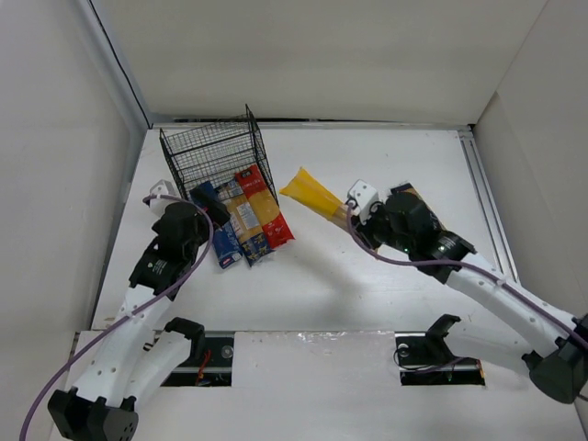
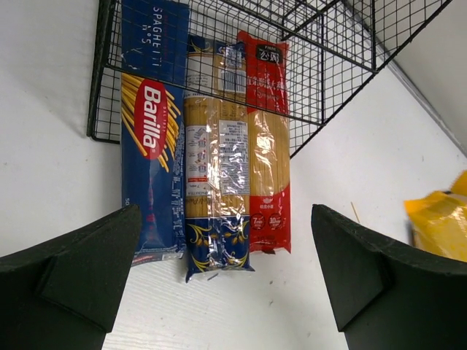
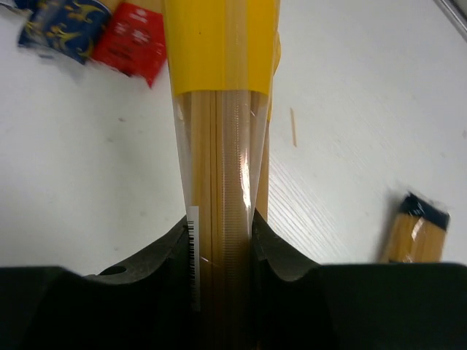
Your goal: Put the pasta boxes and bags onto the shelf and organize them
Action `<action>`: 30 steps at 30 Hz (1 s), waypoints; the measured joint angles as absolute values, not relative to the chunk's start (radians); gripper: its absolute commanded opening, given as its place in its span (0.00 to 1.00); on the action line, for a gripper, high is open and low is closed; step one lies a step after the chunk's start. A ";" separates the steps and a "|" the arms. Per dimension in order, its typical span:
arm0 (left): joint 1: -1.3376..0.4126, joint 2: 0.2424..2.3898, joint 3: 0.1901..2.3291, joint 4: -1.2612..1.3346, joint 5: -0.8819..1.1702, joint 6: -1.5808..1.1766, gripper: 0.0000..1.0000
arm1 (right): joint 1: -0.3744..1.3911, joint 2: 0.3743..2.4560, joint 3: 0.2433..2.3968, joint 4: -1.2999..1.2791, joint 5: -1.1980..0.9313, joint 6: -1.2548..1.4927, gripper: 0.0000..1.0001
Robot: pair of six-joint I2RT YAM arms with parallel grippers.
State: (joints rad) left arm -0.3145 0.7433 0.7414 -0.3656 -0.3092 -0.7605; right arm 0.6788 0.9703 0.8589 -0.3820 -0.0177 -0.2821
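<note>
A long yellow bag [image 3: 219,109] of spaghetti is clamped near its clear lower end between the right fingers [image 3: 146,277], which press on it from both sides. From above, the bag points up and left from the right arm toward the shelf [image 1: 216,152], and a gap of bare bench [image 1: 367,294] lies between them. It seems to be lifted off the bench, though the overhead view does not make that certain.

The shelf is a black wire-mesh rack at the back left. Three packs lie side by side with their far ends under its mesh and their near ends sticking out onto the bench: a dark blue box [image 2: 149,146], a clear bag [image 2: 219,168] with a blue patterned end, and a red-and-yellow bag [image 2: 268,146]. The left fingers [image 2: 73,270] hover just in front of these three, spread wide apart and holding nothing. An orange-yellow bag [image 3: 416,233] with a dark end lies on the bench beside the right arm, not yet picked up.

The step in hand looks like carrying the yellow bag to the shelf. The next move likely calls for swinging it left, lining it up with the row, and laying it on top of the packs already there.
</note>
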 measured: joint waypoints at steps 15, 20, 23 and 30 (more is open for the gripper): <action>-0.315 0.713 0.741 -0.400 -0.360 -0.804 1.00 | 0.839 1.452 1.065 -0.207 0.033 -0.163 0.00; -0.315 0.722 0.736 -0.396 -0.355 -0.805 1.00 | 0.839 1.552 1.120 -0.171 0.054 -0.132 0.00; -0.315 0.714 0.718 -0.390 -0.352 -0.805 1.00 | 0.839 1.602 1.153 -0.146 0.057 -0.114 0.00; -0.315 0.679 0.709 -0.392 -0.351 -0.805 1.00 | 0.840 1.713 1.246 -0.089 0.056 -0.076 0.00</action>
